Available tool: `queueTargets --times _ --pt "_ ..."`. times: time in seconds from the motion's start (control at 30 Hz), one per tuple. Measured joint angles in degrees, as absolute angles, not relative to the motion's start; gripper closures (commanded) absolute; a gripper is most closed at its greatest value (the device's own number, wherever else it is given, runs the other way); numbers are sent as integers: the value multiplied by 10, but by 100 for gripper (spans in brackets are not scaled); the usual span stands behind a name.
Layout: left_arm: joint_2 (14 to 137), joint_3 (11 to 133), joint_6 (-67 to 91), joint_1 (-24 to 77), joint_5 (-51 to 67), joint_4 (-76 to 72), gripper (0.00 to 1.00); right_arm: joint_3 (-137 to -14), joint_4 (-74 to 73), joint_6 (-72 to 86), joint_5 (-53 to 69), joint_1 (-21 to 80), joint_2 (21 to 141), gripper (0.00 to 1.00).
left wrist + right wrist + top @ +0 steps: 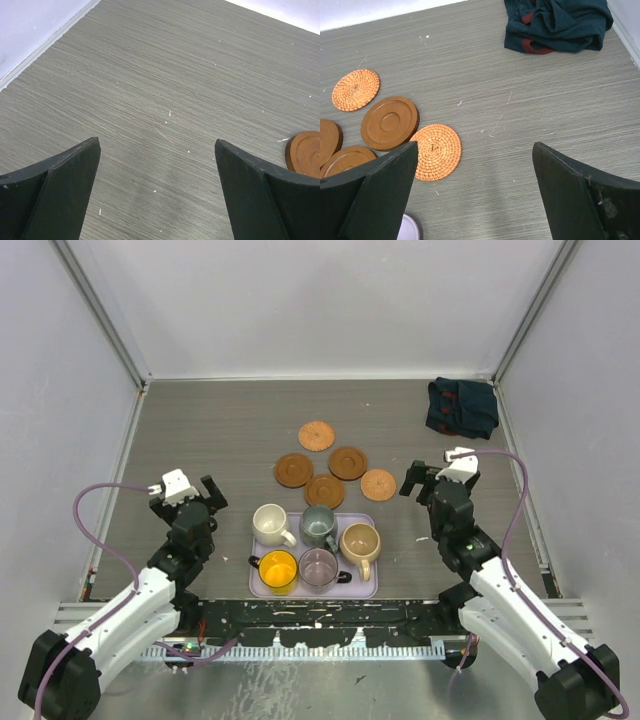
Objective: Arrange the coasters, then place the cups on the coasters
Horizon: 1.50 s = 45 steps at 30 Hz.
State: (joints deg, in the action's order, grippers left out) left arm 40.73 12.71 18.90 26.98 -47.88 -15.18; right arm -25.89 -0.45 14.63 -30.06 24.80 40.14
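Note:
Several coasters lie loosely clustered mid-table: two woven orange ones (316, 435) (378, 484) and three brown wooden ones (293, 470) (348, 462) (324, 490). The cups stand on a lavender tray (366, 519): cream-white (270, 523), grey-green (319, 525), beige-tan (360, 540), yellow (277, 570) and purplish glass (318, 566). My left gripper (187, 492) (156, 141) hangs open over bare table left of the tray, with one wooden coaster (305, 152) at the right edge of its view. My right gripper (428, 478) (475, 145) is open and empty, just right of a woven coaster (436, 151).
A dark blue cloth (462, 406) (555, 22) lies crumpled in the far right corner. White walls with metal rails bound the table on three sides. A corner of the tray (410, 227) shows beside my right gripper's left finger.

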Motion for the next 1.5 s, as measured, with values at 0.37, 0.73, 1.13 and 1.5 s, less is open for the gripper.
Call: queueTargets --times 0.37,0.73,1.13,1.5 --pt "406 127 189 270 -481 -152 2 -253 16 122 -290 248 392 7" --pt "473 143 136 270 -426 -184 17 -280 43 107 -275 248 520 55" --pt "663 310 94 270 -343 -237 100 -323 65 107 -238 248 621 99" --pt "874 535 92 270 -200 -184 92 -346 67 138 -191 245 698 99"
